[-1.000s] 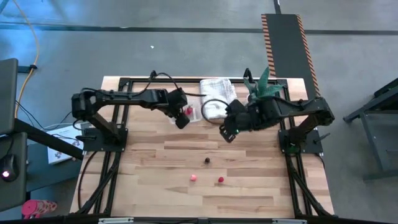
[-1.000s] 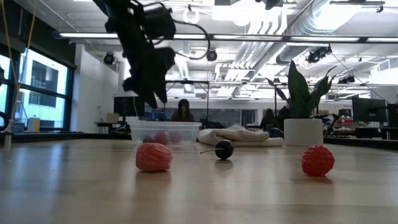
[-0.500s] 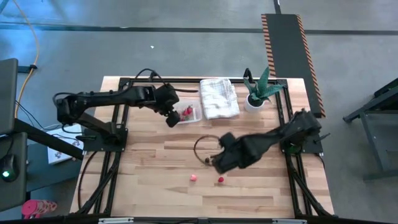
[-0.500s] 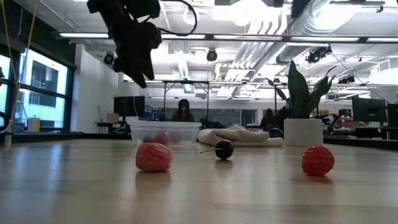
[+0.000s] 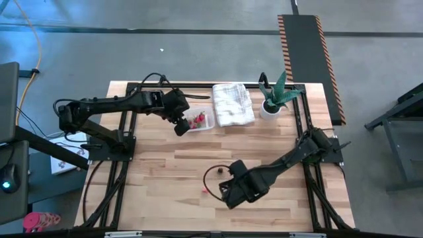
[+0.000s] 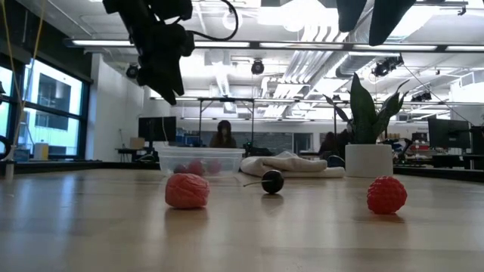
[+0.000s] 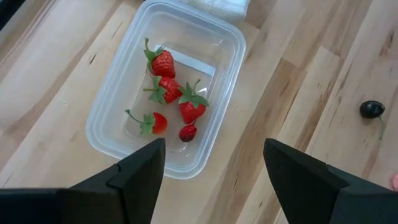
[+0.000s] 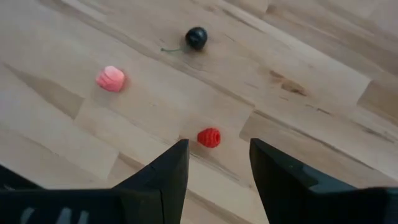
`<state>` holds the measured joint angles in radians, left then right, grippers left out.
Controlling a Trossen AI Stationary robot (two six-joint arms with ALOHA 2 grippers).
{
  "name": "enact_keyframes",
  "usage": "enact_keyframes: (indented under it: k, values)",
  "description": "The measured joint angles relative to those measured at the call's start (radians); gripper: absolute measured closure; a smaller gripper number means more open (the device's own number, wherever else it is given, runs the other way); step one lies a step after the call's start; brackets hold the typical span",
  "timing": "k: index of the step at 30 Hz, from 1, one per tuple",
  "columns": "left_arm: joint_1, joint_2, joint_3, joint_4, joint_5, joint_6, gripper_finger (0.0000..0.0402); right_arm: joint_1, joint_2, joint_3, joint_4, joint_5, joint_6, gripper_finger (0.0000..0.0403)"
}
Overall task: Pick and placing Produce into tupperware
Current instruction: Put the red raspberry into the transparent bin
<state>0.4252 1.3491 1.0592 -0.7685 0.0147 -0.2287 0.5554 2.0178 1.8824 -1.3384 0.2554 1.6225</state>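
The clear tupperware (image 7: 166, 93) stands at the far middle of the table and holds four red strawberries (image 7: 179, 93) and a small dark piece (image 7: 188, 132). My left gripper (image 7: 211, 168) hangs open above the tub's near-left side (image 5: 180, 127). Three loose produce pieces lie on the wood near the table's middle: a red raspberry (image 8: 209, 137), a pink piece (image 8: 111, 78) and a dark cherry (image 8: 196, 37). My right gripper (image 8: 217, 168) is open and stands above the raspberry, clear of it (image 5: 228, 193). In the low view only its fingertips (image 6: 370, 15) show, high over the table.
A folded white towel (image 5: 232, 104) lies right of the tub, and a potted plant (image 5: 274, 99) stands at the far right. The black arm frames (image 5: 125, 142) run along both table sides. Bare wood stretches between the tub and the loose pieces.
My right gripper has swung from the far side by the towel and plant toward the near edge, has come down and has rolled, ending over the loose pieces. My left gripper has risen from the tub and drawn a little toward the table's left.
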Motion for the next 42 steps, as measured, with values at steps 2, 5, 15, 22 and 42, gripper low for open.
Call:
enact_keyframes:
  k: [2, 5, 15, 22, 42]
  values:
    - [0.000, 0.000, 0.000, -0.007, 0.000, 0.000, 0.0140, 0.010, 0.002, 0.000, -0.013, 0.028, 0.022, 0.0240]
    - [0.000, 0.000, 0.000, -0.008, 0.000, 0.000, 0.0140, 0.020, 0.002, 0.000, -0.069, 0.046, 0.046, 0.0240]
    - [0.000, 0.000, 0.000, 0.016, 0.000, -0.010, 0.0140, 0.007, -0.009, -0.021, -0.229, 0.060, -0.018, 0.0240]
    - [0.000, 0.001, 0.000, 0.009, 0.003, -0.019, 0.0140, -0.024, -0.232, -0.319, -0.211, 0.064, -0.013, 0.0240]
    - [0.000, 0.001, 0.000, 0.010, 0.009, -0.041, 0.0140, -0.025, -0.363, -0.595, 0.356, 0.066, 0.079, 0.0240]
